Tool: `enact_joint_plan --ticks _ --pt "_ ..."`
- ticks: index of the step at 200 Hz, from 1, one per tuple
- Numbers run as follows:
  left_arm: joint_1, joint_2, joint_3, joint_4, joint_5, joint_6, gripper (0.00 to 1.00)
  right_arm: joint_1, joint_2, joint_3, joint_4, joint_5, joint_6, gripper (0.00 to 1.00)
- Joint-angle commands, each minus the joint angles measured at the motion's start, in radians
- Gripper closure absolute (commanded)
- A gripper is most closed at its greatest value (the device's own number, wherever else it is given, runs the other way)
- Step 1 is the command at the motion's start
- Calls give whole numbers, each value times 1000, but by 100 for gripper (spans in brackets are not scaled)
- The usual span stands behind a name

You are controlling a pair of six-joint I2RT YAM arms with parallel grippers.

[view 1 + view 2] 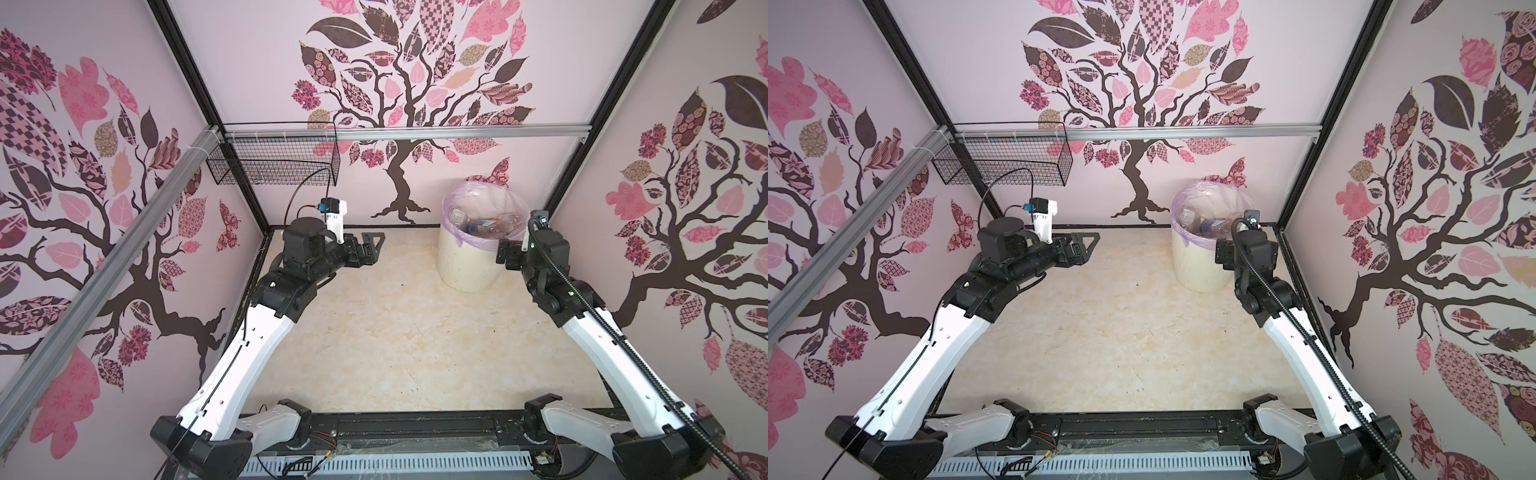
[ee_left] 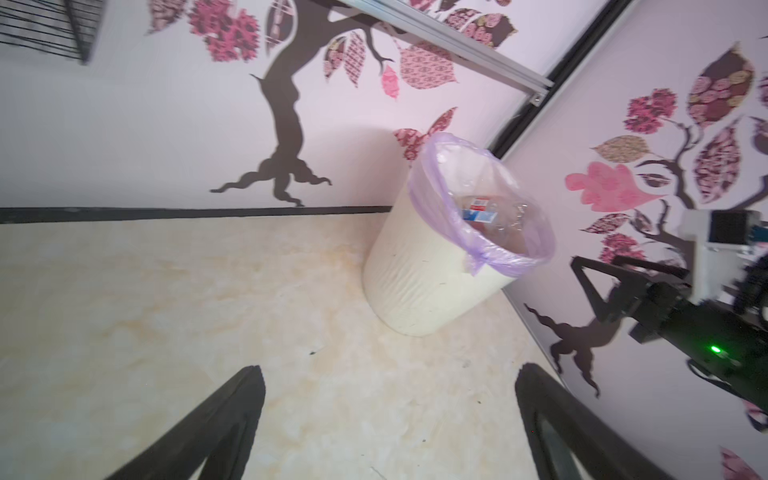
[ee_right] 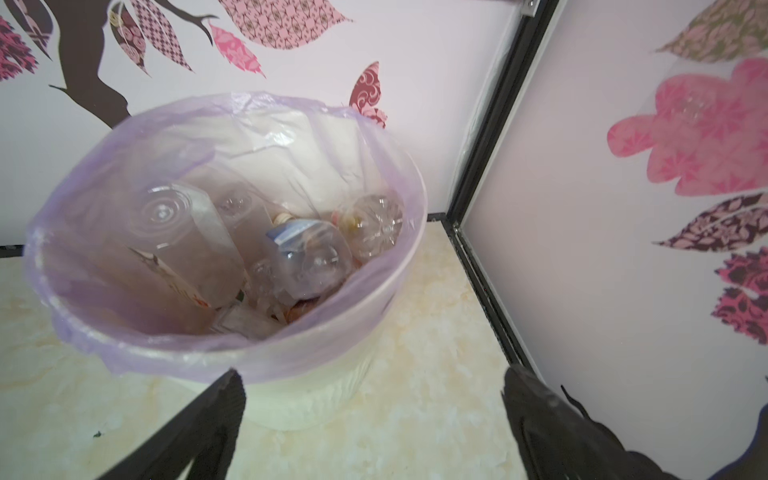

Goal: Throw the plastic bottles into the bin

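Observation:
The bin (image 1: 465, 270) (image 1: 1196, 270) is a cream ribbed bucket with a lilac bag liner, standing at the back right near the corner. Several plastic bottles (image 3: 307, 257) lie inside it, mostly clear, one with a blue and white label; they also show in both top views (image 1: 486, 226) (image 1: 1210, 226) and in the left wrist view (image 2: 482, 216). My right gripper (image 3: 374, 372) (image 1: 505, 249) hangs open and empty just by the bin's near right rim. My left gripper (image 2: 390, 370) (image 1: 376, 245) is open and empty over the table at the back left, pointing toward the bin (image 2: 415, 286).
A black wire mesh basket (image 1: 274, 162) hangs from the aluminium rail at the back left. Patterned walls close in three sides, with a black corner post (image 3: 490, 145) right behind the bin. The beige marbled tabletop (image 1: 395, 332) spreads between the arms.

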Motion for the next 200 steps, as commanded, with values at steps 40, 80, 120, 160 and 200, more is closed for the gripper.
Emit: enact_joint_plan --ticks 40,80,120,160,200 --pt "209 -25 -269 35 -388 70 2 0 -82 -363 227 -74 205 1" --pt "316 48 -450 229 -524 176 2 1 -105 -636 505 20 173 0" --pt "366 206 -610 515 -472 206 2 1 -63 -757 714 112 137 1" --pt "490 269 -779 829 -379 116 2 0 41 -819 935 228 102 0" --pt "503 298 -903 1148 -316 179 2 -1 183 -843 1119 232 32 0"
